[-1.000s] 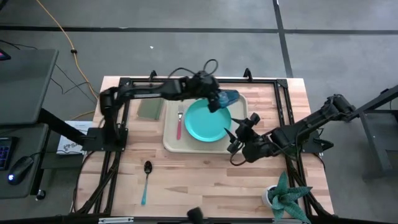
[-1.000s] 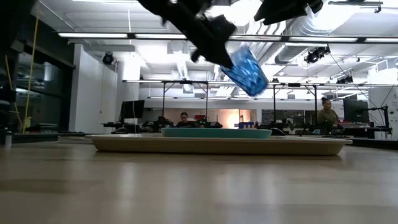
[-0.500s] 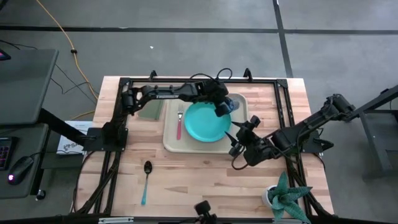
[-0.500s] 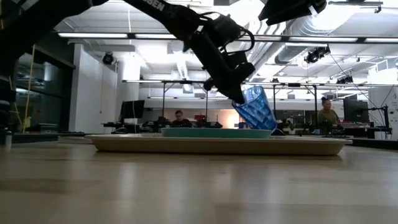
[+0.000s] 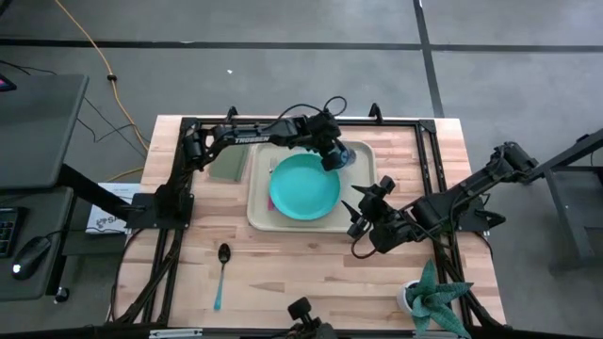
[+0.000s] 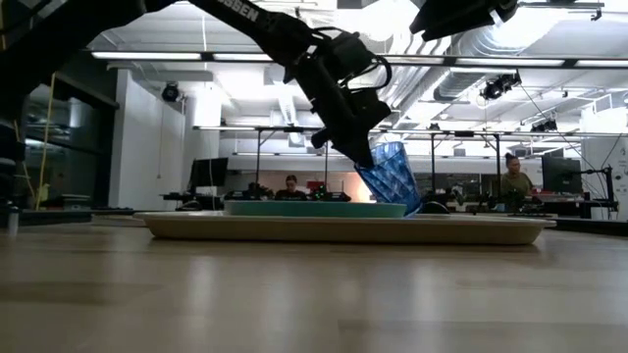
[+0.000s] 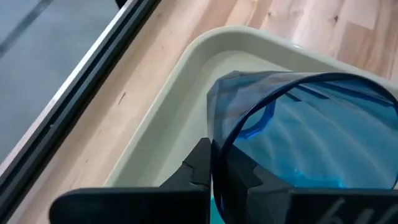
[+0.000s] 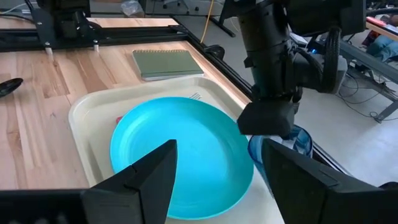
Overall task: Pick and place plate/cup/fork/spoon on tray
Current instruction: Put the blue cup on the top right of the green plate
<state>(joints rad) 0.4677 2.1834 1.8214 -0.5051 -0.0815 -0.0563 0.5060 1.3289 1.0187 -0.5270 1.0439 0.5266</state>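
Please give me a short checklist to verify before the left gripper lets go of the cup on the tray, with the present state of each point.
1. Left gripper shut on the cup: ok, one finger inside the rim, one outside.
2. Cup over the tray: ok, at the far right corner.
3. Cup upright: not ok, it leans in the low view.
4. Cup base resting on the tray floor: cannot tell.
5. Cup clear of the plate: cannot tell, they are very close.
6. Right gripper out of the way: ok, open, just off the tray's right edge.
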